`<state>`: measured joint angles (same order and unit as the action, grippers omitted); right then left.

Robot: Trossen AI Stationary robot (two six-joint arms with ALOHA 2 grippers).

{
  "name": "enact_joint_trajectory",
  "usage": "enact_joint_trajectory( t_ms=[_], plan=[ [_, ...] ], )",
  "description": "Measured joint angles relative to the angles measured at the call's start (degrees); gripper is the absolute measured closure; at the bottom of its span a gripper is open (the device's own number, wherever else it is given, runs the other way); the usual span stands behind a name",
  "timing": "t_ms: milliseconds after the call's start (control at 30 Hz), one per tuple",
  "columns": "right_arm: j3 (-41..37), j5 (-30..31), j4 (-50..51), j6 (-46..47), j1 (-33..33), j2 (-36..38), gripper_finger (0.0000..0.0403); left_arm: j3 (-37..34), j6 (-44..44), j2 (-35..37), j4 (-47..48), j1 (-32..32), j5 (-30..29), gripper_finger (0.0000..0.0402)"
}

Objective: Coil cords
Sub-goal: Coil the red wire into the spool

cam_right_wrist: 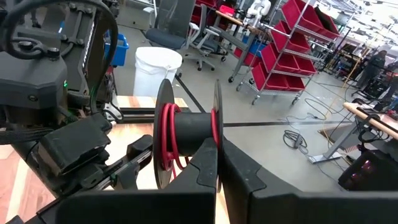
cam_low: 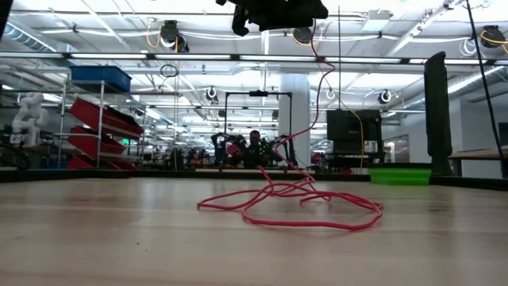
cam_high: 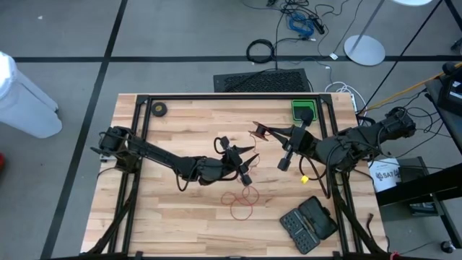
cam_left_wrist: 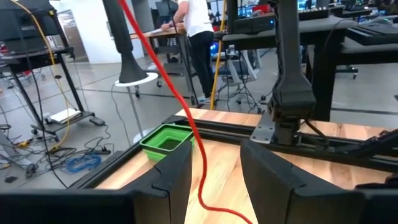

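Currently our right gripper (cam_right_wrist: pixel 219 163) pinches the reel (cam_right_wrist: pixel 186 134) by one flange above mid-table, while our left gripper (cam_left_wrist: pixel 214 168) stands narrowly apart around the red cord (cam_high: pixel 240 203), mostly looped loose on the table (cam_high: pixel 166 224). Loops could tangle and snag.

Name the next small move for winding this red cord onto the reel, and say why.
Probably turn the reel another wrap. The right gripper is shut on its flange with only a few turns wound, the red cord runs between the left gripper's open fingers, and loose loops lie on the table.
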<state>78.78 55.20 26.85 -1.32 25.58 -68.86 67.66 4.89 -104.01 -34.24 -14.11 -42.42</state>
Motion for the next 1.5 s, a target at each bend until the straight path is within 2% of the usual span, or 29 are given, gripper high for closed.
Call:
enact_joint_trajectory(
  t_ms=[767,1367,1500],
  plan=[
    [0.0,0.0,0.0,-0.4,0.0,0.0,0.0403,0.0,0.0,0.0,0.2,1.1,0.2,0.0261],
    [0.0,0.0,0.0,-0.4,0.0,0.0,0.0403,0.0,2.0,0.0,0.3,1.1,3.3,0.0387],
    [0.0,0.0,0.0,-0.4,0.0,0.0,0.0403,0.0,2.6,0.0,0.2,1.2,5.7,0.0396]
  ],
)
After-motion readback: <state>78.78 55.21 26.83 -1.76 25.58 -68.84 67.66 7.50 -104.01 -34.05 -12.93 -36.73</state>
